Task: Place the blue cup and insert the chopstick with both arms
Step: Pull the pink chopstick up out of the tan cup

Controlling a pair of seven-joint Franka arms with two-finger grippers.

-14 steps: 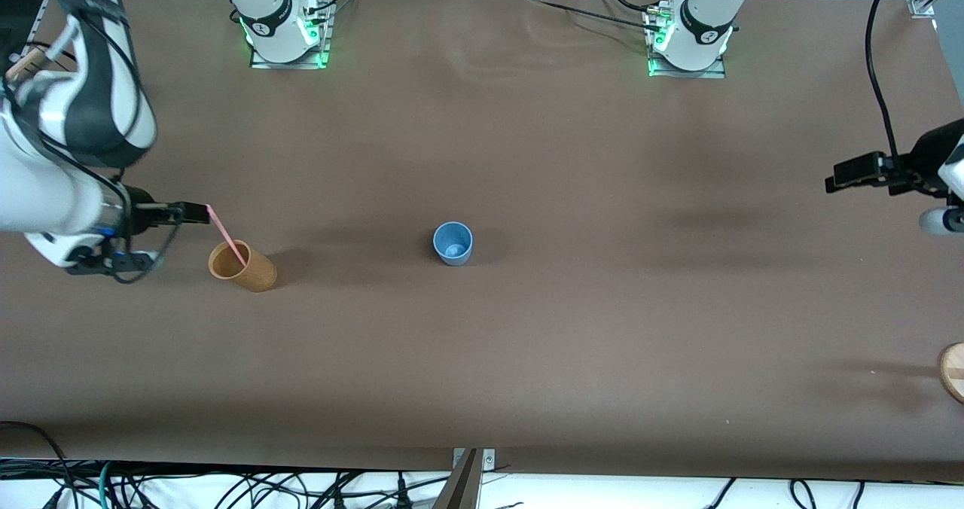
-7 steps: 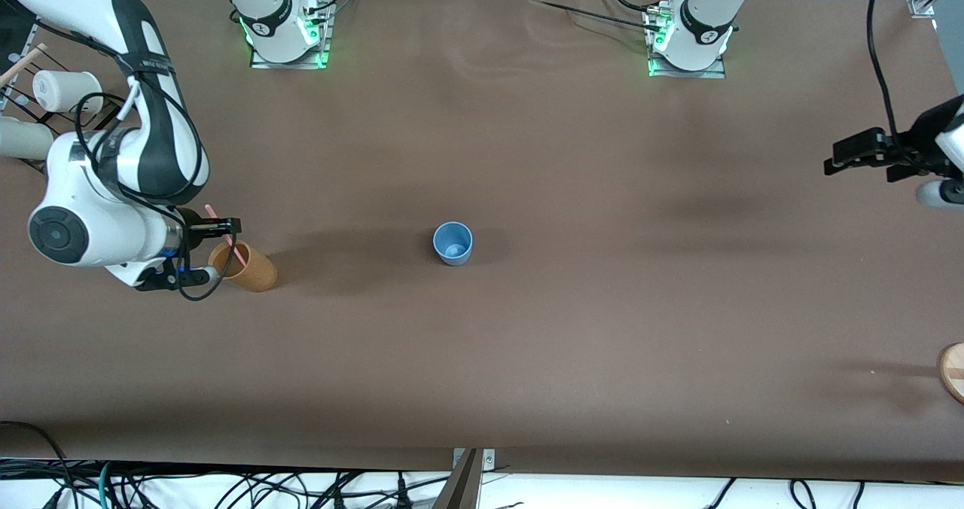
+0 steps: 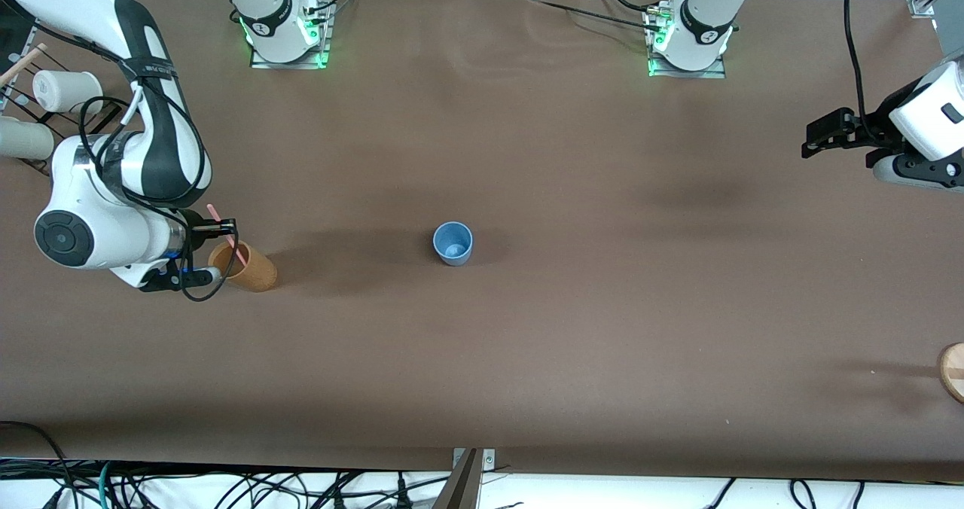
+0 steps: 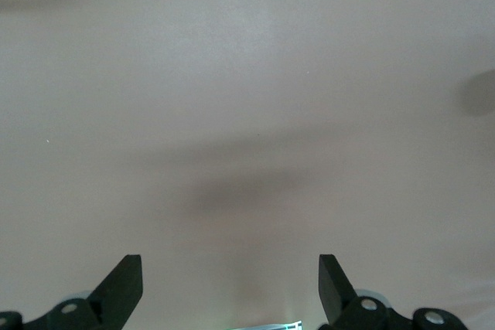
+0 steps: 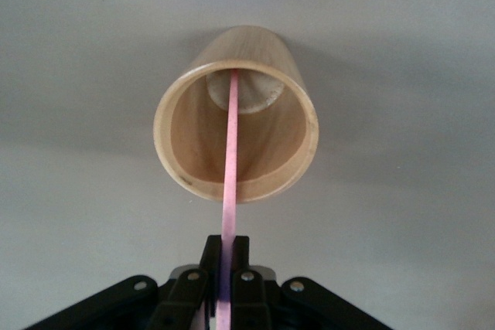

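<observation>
Chopstick gripped in the tan cup, blue cup standing ready

From the front view we see the blue cup (image 3: 453, 243) standing upright, mouth up, near the middle of the table (image 3: 572, 193), well apart from everything else. We judge its placing done. The right gripper (image 3: 226, 228) is over the rim of the tan cup (image 3: 242, 266), which stands toward the right arm's end of the table. Its fingers are clamped together on the pink chopstick (image 3: 226, 232). The chopstick leans: its upper end pokes out above the fingers on the side farther from the front camera, and its lower end runs down into the tan cup. The left gripper (image 3: 821, 137) hangs over bare table at the left arm's end, and that arm waits. A white cup (image 3: 66, 90) lies on a rack at the right arm's end.

The left wrist view gives us only bare table between two fingertips (image 4: 124, 284) that stand wide apart, holding nothing.

In the right wrist view the closed fingers pinch the chopstick close to its upper end. Its long axis runs straight from the grip down through the cup's mouth, with the tip resting on the cup's floor.

What is left, as we judge it: lift the chopstick clear, carry it to the blue cup, and lower it in tip first.
</observation>
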